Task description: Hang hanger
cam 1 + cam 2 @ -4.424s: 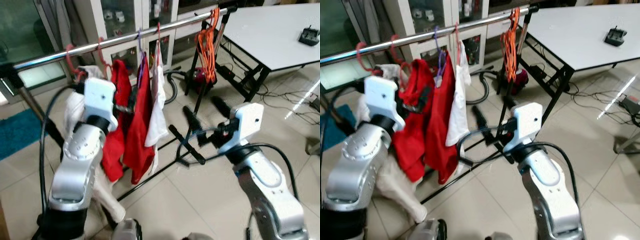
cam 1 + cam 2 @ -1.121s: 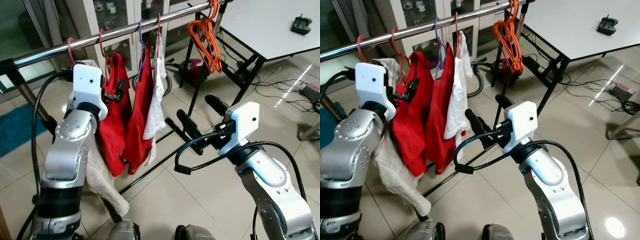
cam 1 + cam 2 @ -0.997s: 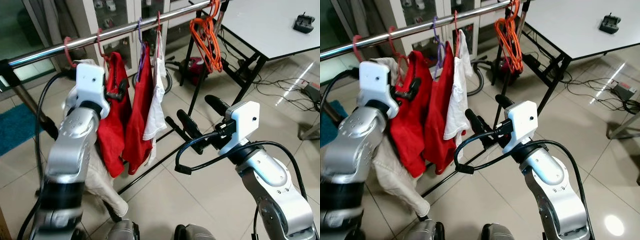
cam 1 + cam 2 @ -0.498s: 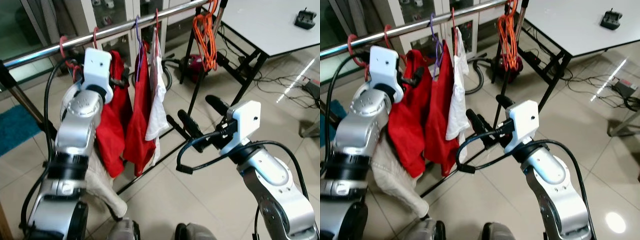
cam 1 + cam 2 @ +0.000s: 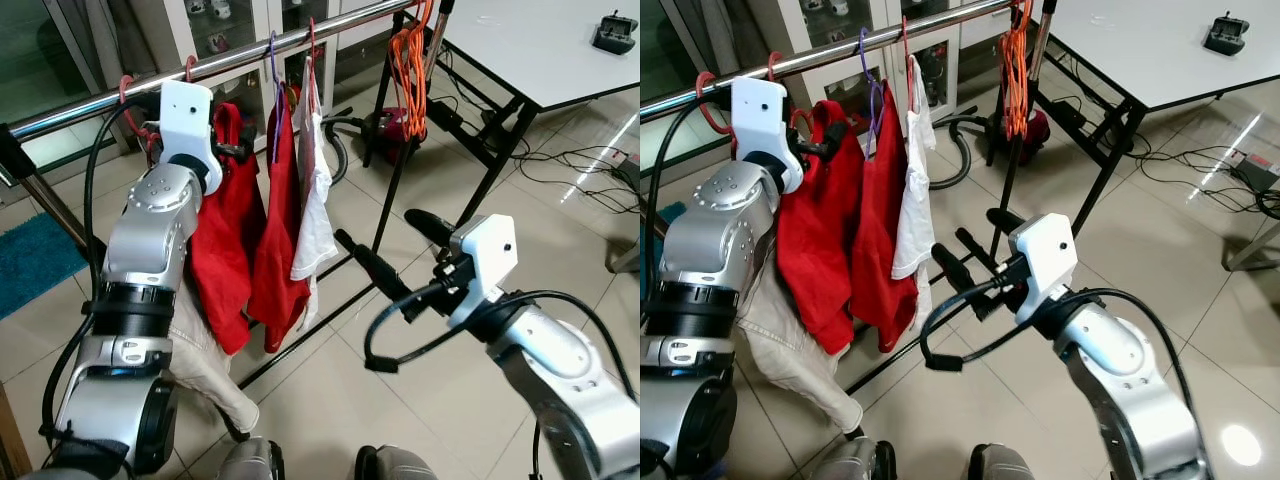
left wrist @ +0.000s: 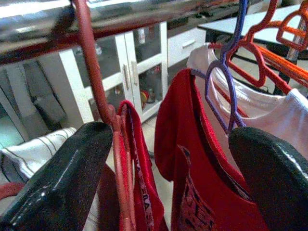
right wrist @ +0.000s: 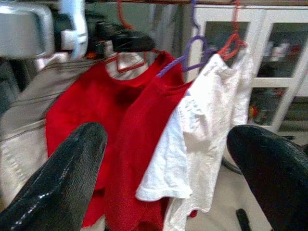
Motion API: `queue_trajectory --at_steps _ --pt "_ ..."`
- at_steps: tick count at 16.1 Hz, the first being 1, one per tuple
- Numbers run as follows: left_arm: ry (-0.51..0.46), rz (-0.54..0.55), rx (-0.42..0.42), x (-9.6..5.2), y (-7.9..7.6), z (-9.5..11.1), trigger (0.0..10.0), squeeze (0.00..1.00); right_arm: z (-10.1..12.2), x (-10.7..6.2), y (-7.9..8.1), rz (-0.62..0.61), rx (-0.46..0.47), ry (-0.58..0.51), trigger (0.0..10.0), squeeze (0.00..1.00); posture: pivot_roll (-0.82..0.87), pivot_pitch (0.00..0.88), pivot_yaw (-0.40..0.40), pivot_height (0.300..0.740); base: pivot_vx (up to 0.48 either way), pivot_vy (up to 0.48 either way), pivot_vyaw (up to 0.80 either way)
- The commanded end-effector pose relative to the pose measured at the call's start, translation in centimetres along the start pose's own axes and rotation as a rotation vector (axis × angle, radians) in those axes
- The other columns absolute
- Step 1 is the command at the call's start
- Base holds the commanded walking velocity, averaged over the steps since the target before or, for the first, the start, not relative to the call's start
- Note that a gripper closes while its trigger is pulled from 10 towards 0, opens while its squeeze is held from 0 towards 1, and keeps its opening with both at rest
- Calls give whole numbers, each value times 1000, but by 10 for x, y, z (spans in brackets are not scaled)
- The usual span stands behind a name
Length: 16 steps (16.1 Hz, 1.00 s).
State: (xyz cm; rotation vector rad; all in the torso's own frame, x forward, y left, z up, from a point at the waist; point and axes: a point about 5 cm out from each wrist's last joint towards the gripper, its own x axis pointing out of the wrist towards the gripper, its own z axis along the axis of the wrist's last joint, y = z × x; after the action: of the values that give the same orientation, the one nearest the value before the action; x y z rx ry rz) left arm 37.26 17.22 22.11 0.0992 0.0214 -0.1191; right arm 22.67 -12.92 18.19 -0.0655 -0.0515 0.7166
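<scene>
rail: the steel rail (image 5: 90, 102) runs across the room, clothes hanging off it, white worktop (image 5: 540, 50) behind

left hand: left hand (image 5: 240, 152) has moved level next to the rail since a second ago, fingers spread, gripping nothing

hanger: red hanger (image 6: 103, 120) with the red shirt (image 5: 225, 250) is hooked over the rail, looks hung to me

right hand: right hand (image 5: 392, 255) is low, wide open, empty

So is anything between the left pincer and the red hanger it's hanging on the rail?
Nothing visible. The left pincer is open right at the red hanger, whose hook sits over the rail; one finger is against its neck.
</scene>
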Motion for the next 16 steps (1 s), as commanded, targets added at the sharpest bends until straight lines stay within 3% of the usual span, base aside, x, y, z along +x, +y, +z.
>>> queue_trajectory --at_steps 1,4,8,10,11,12,13,16 --pt "12 13 1 2 4 6 10000 0 7 -2 -1 26 -5 -13 10000 0 -47 98 22 740 0 0 0" --pt "77 90 23 3 18 4 10000 0 7 -4 -3 62 -25 7 10000 0 -45 95 16 740 0 0 0" --pt "105 98 -23 -1 21 0 10000 0 9 -3 -7 61 -33 6 10000 0 -42 95 5 740 0 0 0" --pt "114 90 -39 -4 20 -3 6667 0 10 -3 -8 58 -34 2 10000 0 -41 88 2 740 0 0 0" --pt "117 92 -46 -4 19 -5 1490 0 10 -3 -8 58 -30 7 10000 0 -38 86 -5 740 0 0 0" --pt "121 95 -53 -4 20 -5 1490 0 9 -3 -8 59 -28 10 10000 0 -38 86 -5 740 0 0 0" --pt "127 88 -73 -1 18 -4 10000 0 8 -2 -7 63 -24 12 10000 0 -32 80 -10 740 0 0 0" --pt "181 59 -26 7 15 -6 10000 0 7 2 -4 79 -19 19 10000 0 -30 73 -6 740 0 0 0"
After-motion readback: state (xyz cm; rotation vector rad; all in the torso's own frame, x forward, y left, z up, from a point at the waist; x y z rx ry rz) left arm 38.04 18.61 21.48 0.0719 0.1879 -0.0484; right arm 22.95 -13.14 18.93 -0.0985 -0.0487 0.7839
